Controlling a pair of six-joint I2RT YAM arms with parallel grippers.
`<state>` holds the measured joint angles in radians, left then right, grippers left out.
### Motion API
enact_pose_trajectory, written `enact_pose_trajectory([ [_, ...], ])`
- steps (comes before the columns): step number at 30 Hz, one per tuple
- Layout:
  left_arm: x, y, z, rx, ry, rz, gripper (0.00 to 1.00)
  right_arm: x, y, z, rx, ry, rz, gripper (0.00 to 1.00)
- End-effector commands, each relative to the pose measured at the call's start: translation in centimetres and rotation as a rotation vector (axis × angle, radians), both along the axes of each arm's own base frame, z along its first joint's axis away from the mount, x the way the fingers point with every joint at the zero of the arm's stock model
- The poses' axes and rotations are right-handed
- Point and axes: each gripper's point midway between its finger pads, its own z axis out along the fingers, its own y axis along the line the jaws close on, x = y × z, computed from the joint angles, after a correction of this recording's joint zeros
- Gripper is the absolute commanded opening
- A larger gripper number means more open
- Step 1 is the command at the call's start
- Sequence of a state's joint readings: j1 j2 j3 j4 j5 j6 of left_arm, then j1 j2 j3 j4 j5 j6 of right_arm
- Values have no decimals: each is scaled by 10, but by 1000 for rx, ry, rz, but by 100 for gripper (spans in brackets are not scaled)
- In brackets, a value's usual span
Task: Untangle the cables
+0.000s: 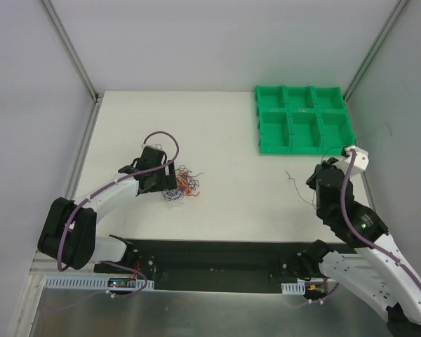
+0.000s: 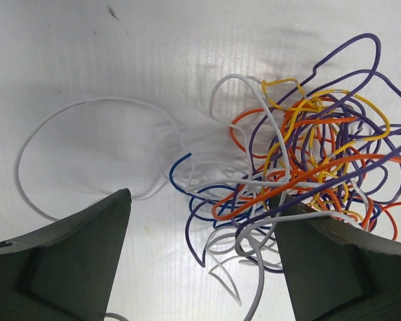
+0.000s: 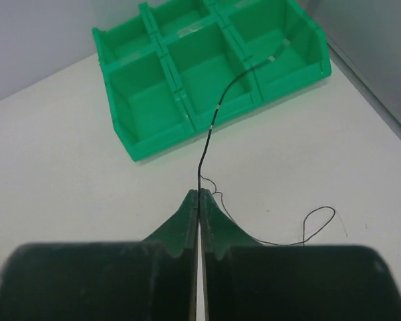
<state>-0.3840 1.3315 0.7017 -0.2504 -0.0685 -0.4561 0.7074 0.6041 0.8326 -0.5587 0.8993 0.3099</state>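
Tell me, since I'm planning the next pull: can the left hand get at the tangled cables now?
Probably yes: the left hand is open at the cables, strands lie between its fingers, and nothing blocks them.

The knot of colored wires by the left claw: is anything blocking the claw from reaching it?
Nothing visible is in the way. The left claw is open, and the knot of wires lies on the table right in front of it. In the wrist view, some loops show between its two fingers.
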Motion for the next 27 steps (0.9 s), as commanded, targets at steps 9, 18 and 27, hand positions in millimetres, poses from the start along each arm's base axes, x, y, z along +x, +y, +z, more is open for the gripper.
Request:
enact_pose_trajectory([
  [9,-14,-25,80,-205,-159,-131,85,8,93,4,-1,155,518,0],
  [18,-59,-79,164,-528,-240,-457,86,16,70,-128,59,646,405,0],
  [27,-71,-87,178,-572,-257,-502,85,42,61,-189,172,786,386,0],
])
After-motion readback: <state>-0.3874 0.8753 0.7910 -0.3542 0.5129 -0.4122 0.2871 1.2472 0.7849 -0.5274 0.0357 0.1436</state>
